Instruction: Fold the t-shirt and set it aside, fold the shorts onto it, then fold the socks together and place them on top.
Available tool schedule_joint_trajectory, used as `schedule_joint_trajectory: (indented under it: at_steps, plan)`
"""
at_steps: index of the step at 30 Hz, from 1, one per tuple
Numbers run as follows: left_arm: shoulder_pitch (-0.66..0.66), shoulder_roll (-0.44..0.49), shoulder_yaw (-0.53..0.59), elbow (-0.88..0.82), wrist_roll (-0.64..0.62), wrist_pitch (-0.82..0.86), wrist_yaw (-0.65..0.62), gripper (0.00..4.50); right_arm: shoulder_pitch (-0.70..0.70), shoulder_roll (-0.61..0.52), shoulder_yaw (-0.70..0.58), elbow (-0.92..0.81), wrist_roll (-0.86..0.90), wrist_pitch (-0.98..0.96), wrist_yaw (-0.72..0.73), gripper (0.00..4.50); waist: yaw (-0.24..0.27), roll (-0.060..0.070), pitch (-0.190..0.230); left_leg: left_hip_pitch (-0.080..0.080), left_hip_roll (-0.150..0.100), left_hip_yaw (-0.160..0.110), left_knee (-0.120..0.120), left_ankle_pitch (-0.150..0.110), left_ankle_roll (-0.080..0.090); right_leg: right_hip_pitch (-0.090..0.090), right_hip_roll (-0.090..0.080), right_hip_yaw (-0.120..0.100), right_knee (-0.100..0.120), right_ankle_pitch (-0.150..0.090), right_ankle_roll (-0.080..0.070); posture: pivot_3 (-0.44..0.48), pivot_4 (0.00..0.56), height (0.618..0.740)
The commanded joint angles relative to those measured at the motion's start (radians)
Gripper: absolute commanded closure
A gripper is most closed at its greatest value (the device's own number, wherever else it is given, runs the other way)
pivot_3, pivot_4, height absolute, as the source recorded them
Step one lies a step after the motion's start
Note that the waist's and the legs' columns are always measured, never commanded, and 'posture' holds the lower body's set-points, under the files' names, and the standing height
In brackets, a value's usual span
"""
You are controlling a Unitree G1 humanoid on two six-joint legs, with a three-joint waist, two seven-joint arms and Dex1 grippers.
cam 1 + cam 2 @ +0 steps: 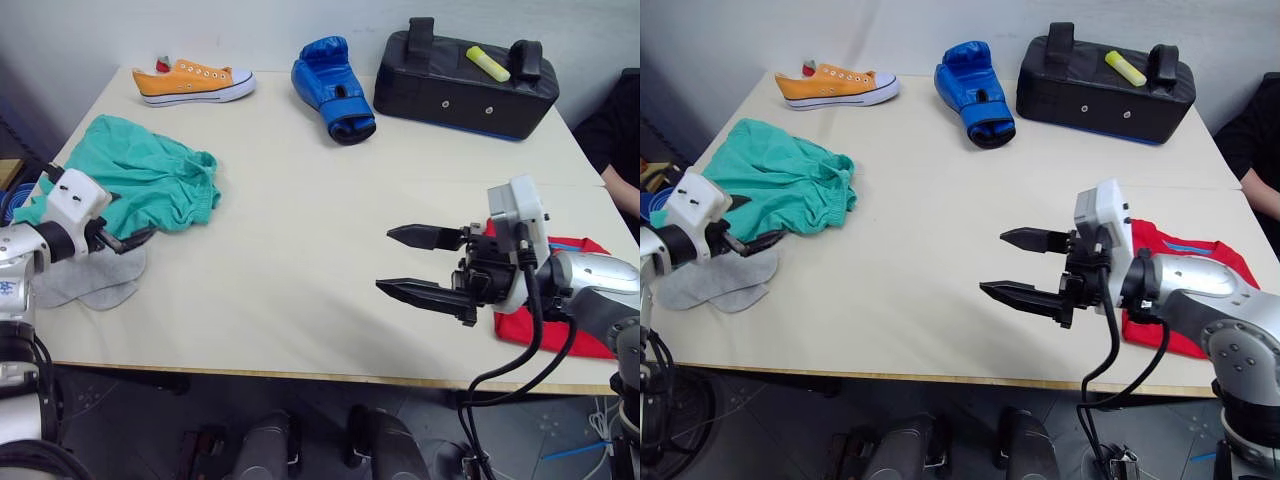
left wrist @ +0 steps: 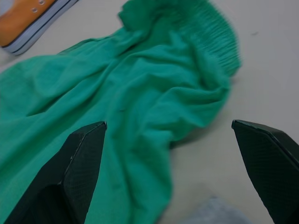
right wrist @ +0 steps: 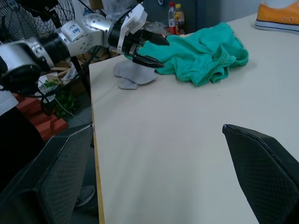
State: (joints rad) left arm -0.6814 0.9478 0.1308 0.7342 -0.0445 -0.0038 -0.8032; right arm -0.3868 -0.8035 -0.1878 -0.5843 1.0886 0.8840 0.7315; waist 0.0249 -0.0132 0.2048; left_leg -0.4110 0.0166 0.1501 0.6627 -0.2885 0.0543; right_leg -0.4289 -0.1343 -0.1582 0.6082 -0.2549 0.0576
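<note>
The teal shorts (image 1: 150, 175) lie crumpled at the table's left side. Just in front of them, near the front left edge, the grey socks (image 1: 90, 282) lie flat, overlapping each other. My left gripper (image 1: 135, 238) hovers open over the shorts' near hem, above the socks, with nothing between its fingers; in its wrist view the shorts (image 2: 140, 107) spread under the jaws. The red t-shirt (image 1: 1170, 255) lies folded at the front right, partly hidden behind my right arm. My right gripper (image 1: 383, 260) is open and empty over bare table, pointing left, just left of the t-shirt.
Along the far edge stand an orange sneaker (image 1: 195, 82), a blue boxing glove (image 1: 333, 88) and a black strike pad (image 1: 465, 85) with a yellow marker (image 1: 487, 63) on top. A person's dark sleeve (image 1: 620, 130) shows at the right edge. Bare tabletop (image 1: 300, 230) separates the grippers.
</note>
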Motion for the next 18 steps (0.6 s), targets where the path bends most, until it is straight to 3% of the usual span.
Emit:
schedule_joint_trajectory:
  at_steps: [1,2,7,13,18]
  plan:
    - [-0.120,-0.005,-0.092,0.224,0.118,-0.105,0.028,0.00,-0.013,0.011,-0.001,-0.008,-0.015,-0.038,0.005,0.02,-0.001,0.000,0.000,0.000,0.000,0.001,0.000,0.000,0.000,0.000,0.000,0.000,0.000,0.000,0.000,0.000,0.150,0.740]
    - [-0.145,-0.007,-0.113,0.272,0.140,-0.123,0.027,0.00,-0.013,0.013,0.002,-0.007,-0.018,-0.041,0.002,0.02,-0.001,0.000,0.000,-0.001,0.000,0.001,0.000,0.000,0.000,-0.001,0.001,-0.001,-0.001,0.000,0.000,0.000,0.150,0.740]
    - [-0.255,-0.015,-0.148,0.440,0.184,-0.154,0.034,1.03,-0.005,0.021,0.003,-0.014,-0.035,-0.052,-0.019,0.00,-0.007,-0.001,-0.001,-0.006,0.000,0.004,0.002,0.001,0.007,-0.004,0.004,-0.001,0.003,0.001,0.001,0.000,0.150,0.740]
    - [-0.339,-0.058,-0.128,0.505,0.162,-0.139,0.013,2.84,0.006,0.028,0.009,-0.023,-0.057,-0.062,-0.037,0.00,-0.013,-0.002,-0.001,-0.009,0.000,0.004,0.005,0.002,0.009,-0.006,0.003,-0.001,0.004,0.002,0.004,0.000,0.150,0.740]
    - [-0.410,-0.148,-0.065,0.500,0.081,-0.047,-0.056,4.45,0.019,0.019,0.009,-0.039,-0.074,-0.066,-0.031,0.00,-0.003,-0.002,-0.001,-0.010,-0.001,0.004,0.007,0.003,0.012,-0.007,0.002,0.000,0.005,0.004,0.007,0.000,0.150,0.740]
